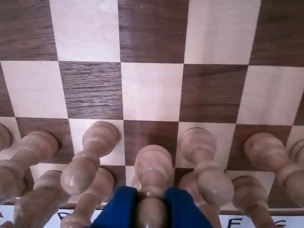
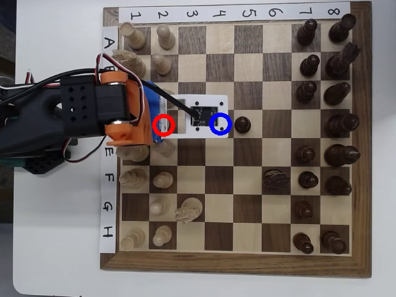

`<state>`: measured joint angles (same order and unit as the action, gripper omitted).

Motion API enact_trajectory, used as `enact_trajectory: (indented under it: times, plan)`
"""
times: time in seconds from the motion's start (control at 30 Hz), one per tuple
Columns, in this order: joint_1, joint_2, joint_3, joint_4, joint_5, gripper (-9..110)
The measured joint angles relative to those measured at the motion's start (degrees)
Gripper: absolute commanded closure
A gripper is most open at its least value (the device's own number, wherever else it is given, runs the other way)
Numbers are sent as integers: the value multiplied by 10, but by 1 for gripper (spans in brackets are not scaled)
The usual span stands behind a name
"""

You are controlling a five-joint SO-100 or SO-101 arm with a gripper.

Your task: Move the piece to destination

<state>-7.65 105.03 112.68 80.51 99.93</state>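
Observation:
In the wrist view my gripper (image 1: 152,194) is shut with its blue fingers (image 1: 122,205) on either side of the head of the piece (image 1: 152,164), a pale pawn in the middle of the pawn row. Its base is over a dark square; I cannot tell if it is lifted. The destination (image 1: 152,31) is the dark square two squares ahead, at the top centre. In the overhead view my gripper (image 2: 162,122) is at the red ring and hides the piece. The blue ring marks the destination (image 2: 231,131), mostly covered by the white camera board (image 2: 198,105).
Pale pawns (image 1: 97,140) (image 1: 202,142) stand close on both sides of the piece. A dark pawn (image 2: 242,124) stands on the square just beyond the destination. More pale pieces (image 2: 162,179) line the left columns, and dark pieces (image 2: 340,124) fill the right side.

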Motion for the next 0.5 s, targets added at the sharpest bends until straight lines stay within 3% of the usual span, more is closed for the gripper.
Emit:
enact_trajectory:
  times: [0.5]
  plan:
    - [4,0,-138,86,0,101]
